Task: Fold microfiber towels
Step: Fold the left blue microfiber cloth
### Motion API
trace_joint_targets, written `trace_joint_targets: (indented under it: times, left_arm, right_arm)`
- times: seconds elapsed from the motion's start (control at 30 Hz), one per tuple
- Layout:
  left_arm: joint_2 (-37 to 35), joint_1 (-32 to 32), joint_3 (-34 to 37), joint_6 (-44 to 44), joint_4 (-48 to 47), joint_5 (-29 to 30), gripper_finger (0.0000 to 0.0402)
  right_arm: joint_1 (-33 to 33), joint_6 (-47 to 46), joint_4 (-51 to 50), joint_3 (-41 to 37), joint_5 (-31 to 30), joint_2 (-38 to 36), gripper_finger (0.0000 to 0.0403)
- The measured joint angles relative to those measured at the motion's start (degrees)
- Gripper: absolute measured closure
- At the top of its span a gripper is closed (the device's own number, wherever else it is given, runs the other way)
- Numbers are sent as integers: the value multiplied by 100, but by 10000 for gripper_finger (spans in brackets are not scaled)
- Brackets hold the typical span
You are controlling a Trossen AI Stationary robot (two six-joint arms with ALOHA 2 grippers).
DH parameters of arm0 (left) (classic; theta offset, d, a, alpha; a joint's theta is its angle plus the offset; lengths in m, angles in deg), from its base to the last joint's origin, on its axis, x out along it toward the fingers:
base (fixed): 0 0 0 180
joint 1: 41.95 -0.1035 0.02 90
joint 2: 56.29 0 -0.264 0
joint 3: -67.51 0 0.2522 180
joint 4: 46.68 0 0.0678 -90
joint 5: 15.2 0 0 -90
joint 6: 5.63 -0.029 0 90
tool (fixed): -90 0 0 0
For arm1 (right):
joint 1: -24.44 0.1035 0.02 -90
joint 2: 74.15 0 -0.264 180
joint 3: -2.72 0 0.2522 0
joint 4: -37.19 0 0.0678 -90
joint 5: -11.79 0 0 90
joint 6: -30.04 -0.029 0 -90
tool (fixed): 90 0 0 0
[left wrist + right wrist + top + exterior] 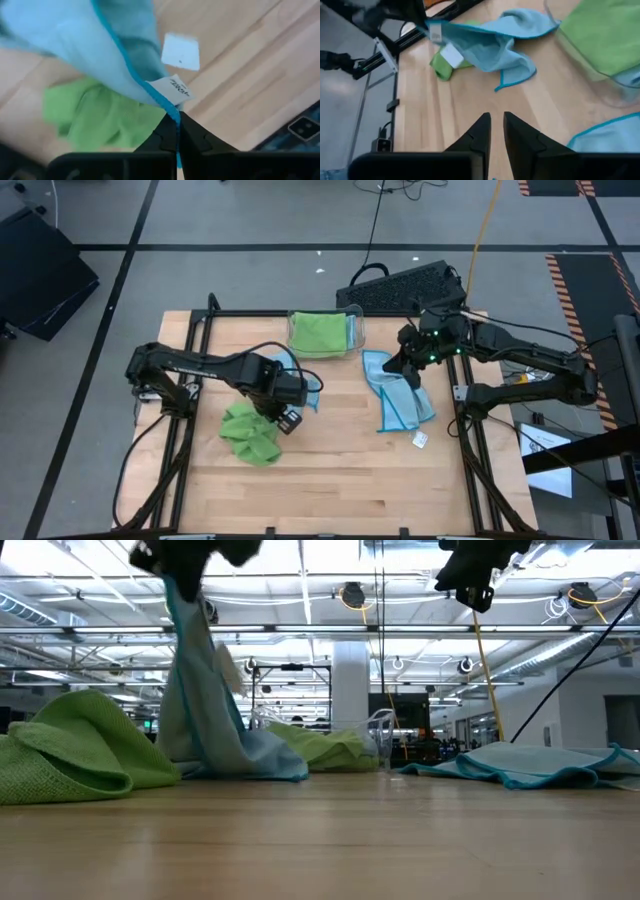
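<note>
On the left half of the wooden worktop (330, 470), the left gripper (287, 402) is hanging above a crumpled lime green towel (250, 435), its fingers (170, 137) clenched on the hemmed edge of a light blue towel (200, 710). In the left wrist view, that teal-stitched hem is running straight into the closed fingertips, with the towel's small white tag (176, 89) sitting just above the pinch. In the low view, the blue cloth is draping down in a tall column from the gripper, and its lower end is pooling on the wood beside the green heap (70, 745).

Over on the right side, the right gripper (410, 360) is hovering above another light blue towel (400, 395), which is lying stretched out and rumpled on the worktop. In the right wrist view its fingers (517, 132) are standing slightly parted and gripping nothing, with bare wood showing in the narrow gap between them. A small white tag (420, 439) is lying at the near corner of this towel.

Toward the back of the worktop, between the two arms, a clear plastic bin (357, 320) is holding a flat lime green towel (320, 332), with a bit of blue cloth showing at one side of it. Behind the worktop's far edge, a black case with a strap-like handle is resting on the floor.
</note>
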Motion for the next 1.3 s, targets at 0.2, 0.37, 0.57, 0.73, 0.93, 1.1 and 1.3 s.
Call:
trace_joint_targets:
  times: [0.2,0.37,0.57,0.73,0.93,1.1,1.3]
  left_arm:
    - [-3,329,-834,441,-364,92,400]
    - [-5,688,-1362,899,-450,294,401]
    - [2,1022,-1728,1148,-584,373,401]
    - [-5,1240,-1849,718,-474,387,401]
    - [4,1353,-1847,171,-45,386,401]
    - [56,1372,-1847,-165,-149,383,401]
    - [49,1333,-1847,-461,-493,390,401]
  right_arm:
    - [411,-214,57,0,-9,234,338]
    - [804,-299,63,0,-3,345,329]
    - [1277,-381,117,0,-4,355,328]
    - [1524,-667,757,0,-2,510,328]
    - [1738,-1013,2092,0,35,981,327]
    - [1907,-897,2519,0,139,1527,302]
    - [2105,232,2405,0,-409,2419,234]
